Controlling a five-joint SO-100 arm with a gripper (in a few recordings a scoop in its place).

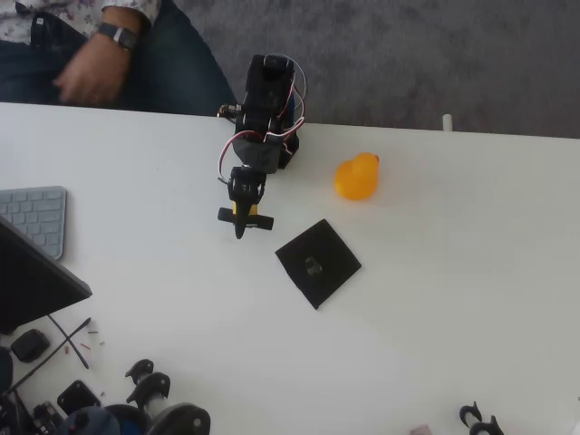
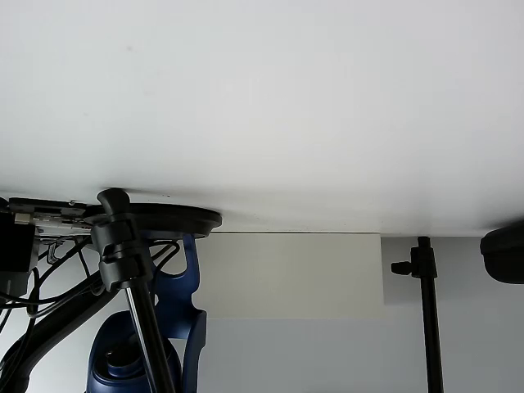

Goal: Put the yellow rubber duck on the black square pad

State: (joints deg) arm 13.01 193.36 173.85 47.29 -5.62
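Overhead view, left to right. At the far left edge, a person's hand with a dark wristwatch, beyond the white surface. Grey keyboard at the left edge, with a dark slanted slab just nearer. Small black parts scattered along the near left edge.

Black arm reaching from the far edge toward the near side, ending in the gripper, marked by a small yellow band. Empty; open or closed: cannot tell from above, the fingertips too small to separate.

Black square pad to the right of the gripper and slightly nearer, apart from it. Thin, flat, matte, turned so its corners point like a diamond, a small grey mark at its centre.

Yellow rubber duck right of the gripper and farther back, well apart from it. Resting on the surface just beyond the pad's far corner, not touching it. Small, rounded, yellow-orange, smaller than the pad.

Wrist view: white surface across the upper part, black stands and a blue object below.
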